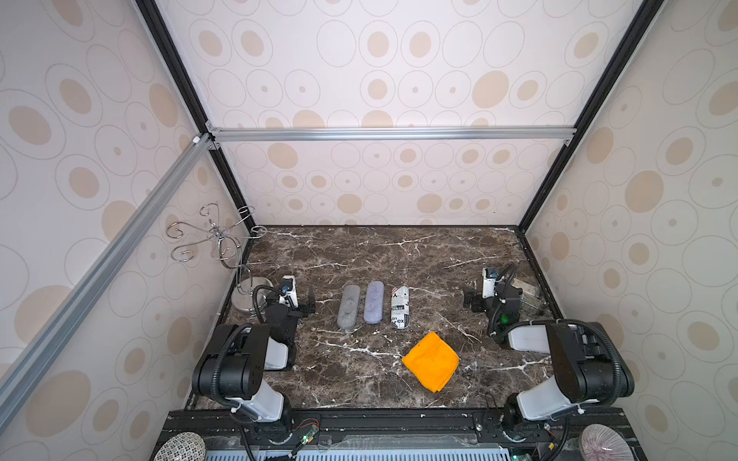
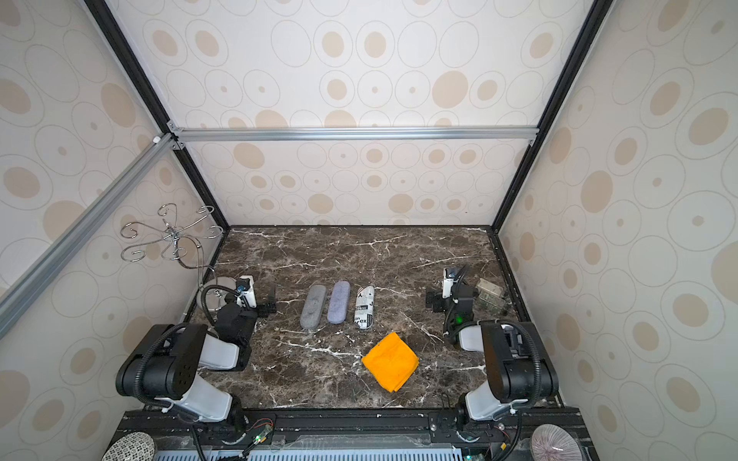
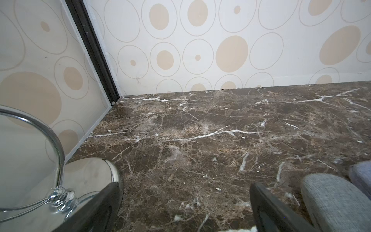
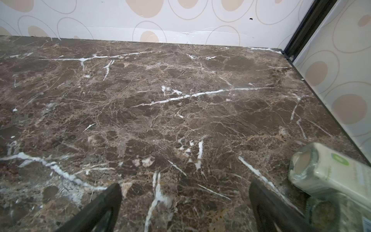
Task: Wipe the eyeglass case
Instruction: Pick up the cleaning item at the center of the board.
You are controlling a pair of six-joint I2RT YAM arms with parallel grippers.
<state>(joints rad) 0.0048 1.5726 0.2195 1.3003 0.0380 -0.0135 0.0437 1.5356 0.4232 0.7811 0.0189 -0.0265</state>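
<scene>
The grey case [image 1: 348,307], leftmost of three, lay just beside the left tool [image 3: 184,192]; it and the right tool [image 4: 185,190] gaped wide, empty.

three eyeglass cases [image 1: 373,302] side by side on the table [image 1: 399,255] — cloth [image 1: 431,361] in front, to their right.

Three eyeglass cases in a row at mid-tabletop [image 1: 359,255], all shut and lying flat, long axes running near to far.

- Left: grey fabric case [image 1: 348,306], near end angled slightly left. Its rounded end shows woven texture in the left wrist view [image 3: 331,200].
- Middle: blue-grey fabric case [image 1: 373,302], just beside the grey one with a narrow gap.
- Right: white case [image 1: 400,306] with black newsprint lettering, a little apart from the middle one.

Orange cloth [image 1: 431,361]: folded to a rough square, lying corner-on. It sits nearer than the row and to the right, clear of all three cases.
</scene>
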